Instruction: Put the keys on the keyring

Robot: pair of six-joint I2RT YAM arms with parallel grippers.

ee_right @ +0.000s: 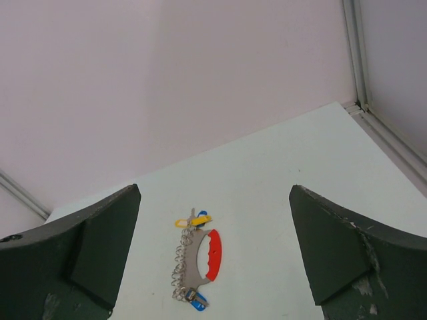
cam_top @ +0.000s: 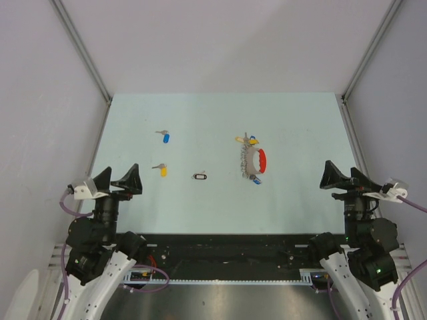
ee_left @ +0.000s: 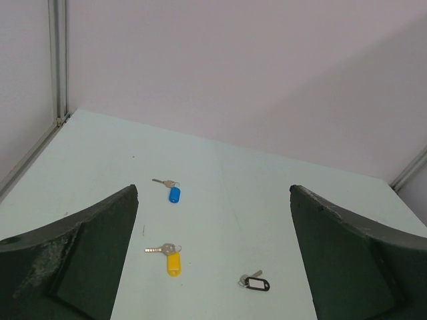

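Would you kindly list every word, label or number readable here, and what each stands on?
None can be read.
black-rimmed oval tag: white insert, too small to tell whether it bears writing.
blue key tag and yellow key tag: no marking visible.
keyring: nothing legible on its red arc.

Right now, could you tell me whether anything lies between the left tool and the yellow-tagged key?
Nothing visible does. The open left tool faces the yellow-tagged key across bare table; the black-rimmed tag lies further right.
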